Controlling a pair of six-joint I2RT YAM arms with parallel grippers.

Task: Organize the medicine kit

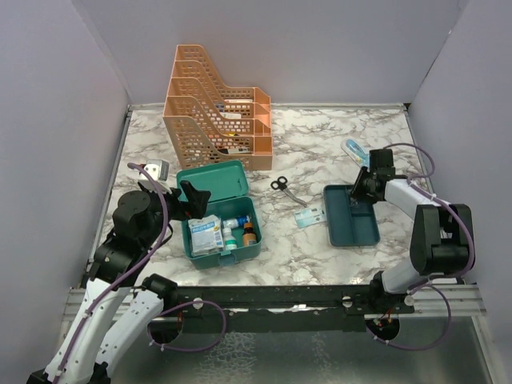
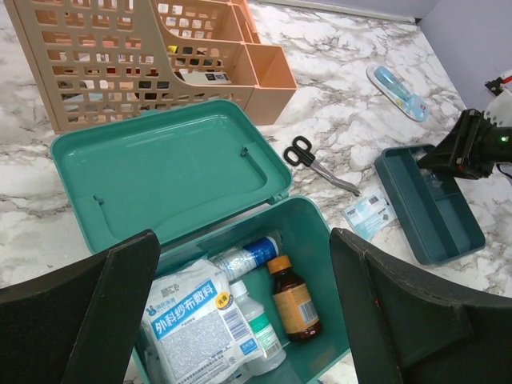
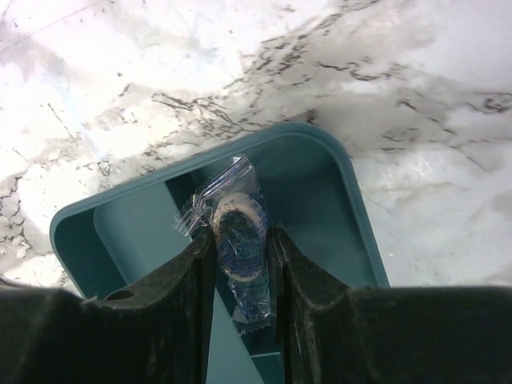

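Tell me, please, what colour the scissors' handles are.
Black scissors handles, clearest in left wrist view.

- Beneath both hands I see the bench (image 1: 336, 136), white with grey marble veining and a slight gloss.
- Far ahead of my left hand (image 1: 174, 200), a plain pale back wall (image 1: 304, 48) closes off the bench's far edge.
- Outward of that hand rises the left wall (image 1: 48, 120), in the same pale tint.
- Outward of my right hand (image 1: 362, 186) stands the right wall (image 1: 472, 96), equally bare.
- Behind the hands, below the bench's near edge, lies a dull grey textured surface (image 1: 304, 352).
- The light is soft and even, with a bright sheen on the bench just ahead of my right hand.
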